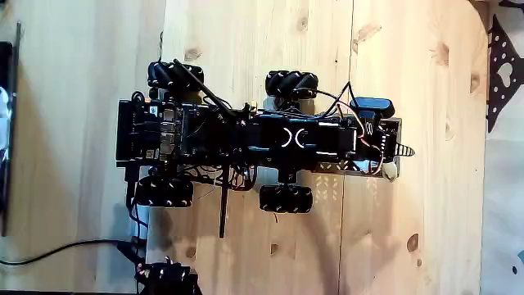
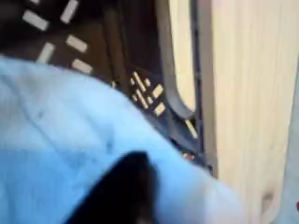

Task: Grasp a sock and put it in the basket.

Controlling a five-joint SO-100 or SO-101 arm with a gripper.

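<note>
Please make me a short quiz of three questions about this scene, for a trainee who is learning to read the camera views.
1. True or false: in the wrist view the sock is dark red.
2. In the wrist view, the walls of the basket are: A solid, B lattice-perforated, C glass.
3. In the fixed view, what material is the table top?
Key: 1 false, it is pale; 2 B; 3 wood.

pale bluish-grey sock (image 2: 65, 131), dark lattice-patterned basket (image 2: 140, 56)
</note>
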